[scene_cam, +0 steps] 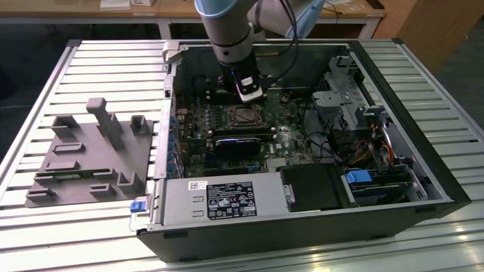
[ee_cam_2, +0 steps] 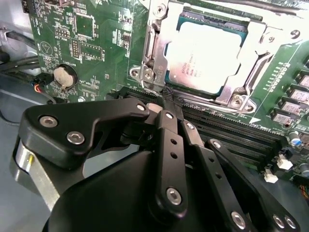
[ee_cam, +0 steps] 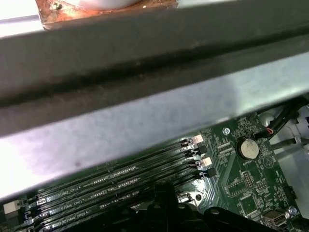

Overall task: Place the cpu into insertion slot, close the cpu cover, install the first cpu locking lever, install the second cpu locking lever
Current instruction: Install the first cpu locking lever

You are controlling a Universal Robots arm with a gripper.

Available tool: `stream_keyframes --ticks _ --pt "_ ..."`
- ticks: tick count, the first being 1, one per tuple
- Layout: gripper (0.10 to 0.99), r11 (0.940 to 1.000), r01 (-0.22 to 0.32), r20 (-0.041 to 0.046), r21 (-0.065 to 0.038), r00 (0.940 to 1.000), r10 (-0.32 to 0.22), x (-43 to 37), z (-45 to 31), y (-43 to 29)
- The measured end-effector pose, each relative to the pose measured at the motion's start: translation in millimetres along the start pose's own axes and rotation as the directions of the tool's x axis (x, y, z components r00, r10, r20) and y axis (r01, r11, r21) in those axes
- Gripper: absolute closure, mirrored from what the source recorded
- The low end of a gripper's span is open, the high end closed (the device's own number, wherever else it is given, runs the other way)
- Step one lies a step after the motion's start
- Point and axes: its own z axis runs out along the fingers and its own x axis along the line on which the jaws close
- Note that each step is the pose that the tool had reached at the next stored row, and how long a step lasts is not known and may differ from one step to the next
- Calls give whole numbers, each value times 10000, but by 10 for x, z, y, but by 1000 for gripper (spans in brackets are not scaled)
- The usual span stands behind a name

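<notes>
Cpu (ee_cam_2: 203,53) is seated in the slot (ee_cam_2: 145,73), upper right of the second wrist view. Cover (ee_cam_2: 254,46) lies flat over it, with the metal top showing through the window. I judge the first two steps done. A thin rod (ee_cam_2: 149,46) runs along the cover's left edge and I read it as a lever. Whether it is latched, I can't tell.

Fingers (ee_cam_2: 170,140) are narrow, tips drawn together with nothing between them. The tips sit just beside the slot's lower-left corner, over the near end of the memory slots (ee_cam_2: 231,128). My read is that they are pinched into one stiff point for pushing a lever, not for gripping.

In the exterior view the arm (scene_cam: 230,34) hangs from top centre into the open case (scene_cam: 302,238). The case lies on its side on the bench (scene_cam: 98,62), so the board faces up and can be reached from above. A grey fixture (scene_cam: 94,150) sits at frame left, beside the case and apart from the work.
</notes>
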Motion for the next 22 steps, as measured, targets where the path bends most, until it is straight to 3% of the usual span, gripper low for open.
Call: stream_keyframes --ticks 14,18,22 --pt "980 10000 -3 9 20 10000 3 3 26 -6" --pt "980 10000 -27 -18 -68 10000 27 3 28 -5" --pt "980 10000 -8 3 -2 10000 8 -3 2 0"
